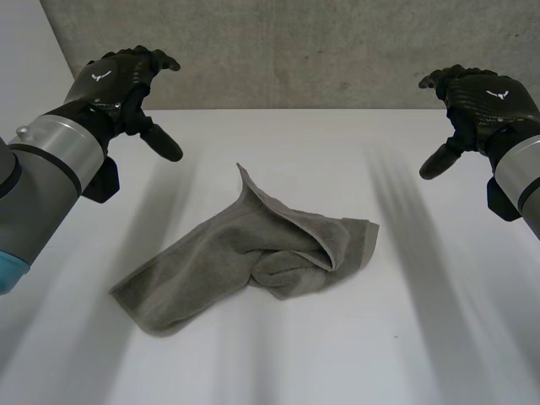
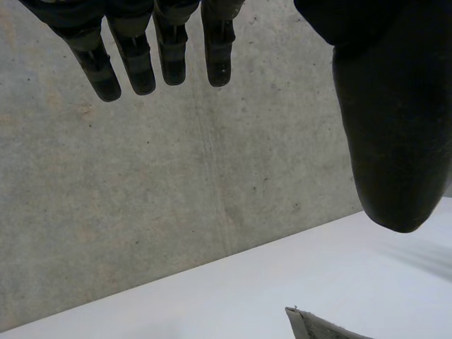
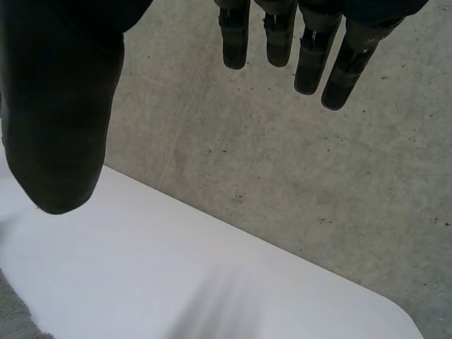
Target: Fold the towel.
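On the table (image 1: 422, 337), the towel (image 1: 245, 253) lies clear of the splayed left hand (image 1: 118, 78) at ten o'clock and the splayed right hand (image 1: 485, 97) at two.

The right hand (image 3: 60, 106), fingers (image 3: 308, 63) straight, hangs above the table (image 3: 212, 282) bearing the towel (image 3: 10, 315).

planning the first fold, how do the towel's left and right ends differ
The left end of the towel lies flat; the right end is bunched and folded over. The left end lies toward the near edge of the table, the right end farther back. Both rest on it.
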`<state>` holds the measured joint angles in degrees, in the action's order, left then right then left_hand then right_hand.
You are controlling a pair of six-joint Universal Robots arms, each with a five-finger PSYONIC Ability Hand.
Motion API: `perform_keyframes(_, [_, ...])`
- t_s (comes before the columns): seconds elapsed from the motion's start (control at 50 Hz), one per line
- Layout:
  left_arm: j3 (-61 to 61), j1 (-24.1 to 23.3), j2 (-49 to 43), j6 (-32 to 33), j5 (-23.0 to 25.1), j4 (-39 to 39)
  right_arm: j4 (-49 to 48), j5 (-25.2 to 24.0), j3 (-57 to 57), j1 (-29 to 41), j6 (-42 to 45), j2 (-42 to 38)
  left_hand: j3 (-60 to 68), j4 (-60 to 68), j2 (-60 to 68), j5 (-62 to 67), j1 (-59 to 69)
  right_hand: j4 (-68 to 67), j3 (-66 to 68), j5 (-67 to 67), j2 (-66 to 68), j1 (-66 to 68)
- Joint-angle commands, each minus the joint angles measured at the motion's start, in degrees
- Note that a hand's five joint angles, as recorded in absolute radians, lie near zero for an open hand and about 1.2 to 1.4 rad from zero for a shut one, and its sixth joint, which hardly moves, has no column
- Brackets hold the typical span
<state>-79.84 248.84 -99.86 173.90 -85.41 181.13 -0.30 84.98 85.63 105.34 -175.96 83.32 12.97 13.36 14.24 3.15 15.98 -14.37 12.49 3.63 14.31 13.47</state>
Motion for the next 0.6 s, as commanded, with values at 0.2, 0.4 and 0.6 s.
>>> perform_keyframes(0.2, [-0.49,0.06,-1.47,0.65,0.68,0.89,0.12,-1.31,0.24,0.04,1.05,-0.09,-2.97,-3.36,-3.86,-2.77,-5.60,4.37,-2.49,-3.63,-4.31,-3.47])
perform_keyframes(0.4, [0.66,-0.11,-10.71,2.67,5.60,7.66,7.42,-5.79,0.68,0.75,12.92,-6.15,-2.97,-3.36,-3.86,-2.77,-5.60,4.37,-2.49,-3.63,-4.31,-3.47])
perform_keyframes(0.6, [10.57,-2.66,-26.07,10.48,16.58,12.31,4.98,-10.00,6.91,0.75,16.70,-11.94,-2.97,-3.36,-3.52,-2.44,-5.26,4.37,-2.49,-3.63,-4.31,-3.47])
